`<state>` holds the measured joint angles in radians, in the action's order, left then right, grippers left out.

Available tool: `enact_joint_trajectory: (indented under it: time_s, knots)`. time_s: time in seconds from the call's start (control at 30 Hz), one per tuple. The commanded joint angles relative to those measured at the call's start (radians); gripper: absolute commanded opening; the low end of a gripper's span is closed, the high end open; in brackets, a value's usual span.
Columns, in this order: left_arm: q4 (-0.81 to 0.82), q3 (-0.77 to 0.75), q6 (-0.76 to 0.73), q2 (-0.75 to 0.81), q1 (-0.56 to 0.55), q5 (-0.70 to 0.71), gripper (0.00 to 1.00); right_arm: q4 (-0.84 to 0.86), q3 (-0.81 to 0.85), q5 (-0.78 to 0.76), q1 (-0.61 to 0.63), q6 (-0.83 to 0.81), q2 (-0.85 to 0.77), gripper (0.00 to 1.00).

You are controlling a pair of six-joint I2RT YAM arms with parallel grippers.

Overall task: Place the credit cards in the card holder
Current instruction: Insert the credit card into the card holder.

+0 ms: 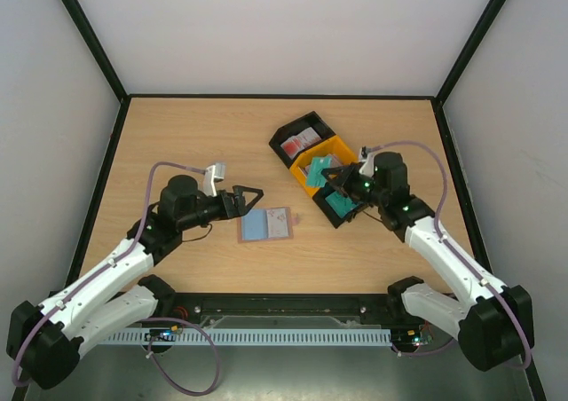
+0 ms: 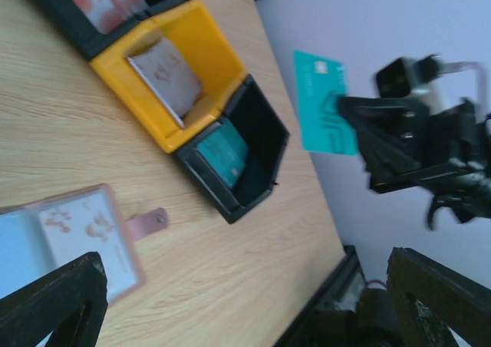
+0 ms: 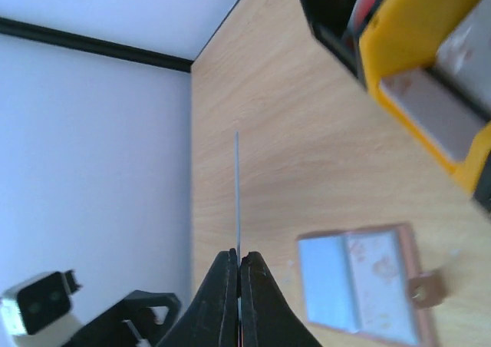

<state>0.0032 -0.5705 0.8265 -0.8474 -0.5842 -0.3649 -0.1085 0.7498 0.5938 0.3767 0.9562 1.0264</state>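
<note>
left gripper [image 1: 251, 197]: fingers spread wide with nothing between them, high over the table [image 1: 177, 135], tips toward 3 o'clock
card holder [image 1: 265, 224]: lies open and flat on the table, just beside the left gripper at its 5 o'clock. Blue-grey half on the 9 o'clock side. The 3 o'clock half shows a white face with red marks. A brown strap tab sticks out toward 3 o'clock.
tray row: three trays touching, running from 11 to 5 o'clock, near the card holder at its 1 o'clock
upper black tray [image 1: 293, 124]: 11 o'clock end of the row, holds white red-marked cards [image 1: 302, 141]
yellow tray [image 2: 138, 105]: middle of the row, a pale card [image 2: 165, 78] leans tilted inside
lower black tray [image 2: 261, 143]: 5 o'clock end of the row, teal cards [image 2: 224, 156] inside
held teal card [image 2: 321, 101]: up in the air and clear of the trays, pinched at one end, face toward the left wrist camera. In the right wrist view it is edge-on, a thin line.
right gripper [image 3: 238, 259]: fingers pressed narrow onto the held teal card. In the top view it sits above the yellow and lower black trays, tips toward 9 o'clock.
</note>
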Motion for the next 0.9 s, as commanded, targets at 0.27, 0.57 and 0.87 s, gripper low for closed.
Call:
enact_joint_trajectory:
  time_s: [0.27,0.57,0.87]
  knots:
    - [0.239,-0.002,0.21,-0.101,-0.025,-0.278,1.0,0.539,-0.255,0.151,0.127,0.571,-0.021,0.02]
    - [0.02,-0.02,0.102,-0.12,-0.023,-0.076,1.0,0.449,-0.256,0.151,0.217,0.259,0.064,0.02]
    - [-0.055,0.034,-0.018,-0.162,0.046,-0.095,1.0,0.492,-0.248,0.045,0.366,0.082,0.203,0.02]
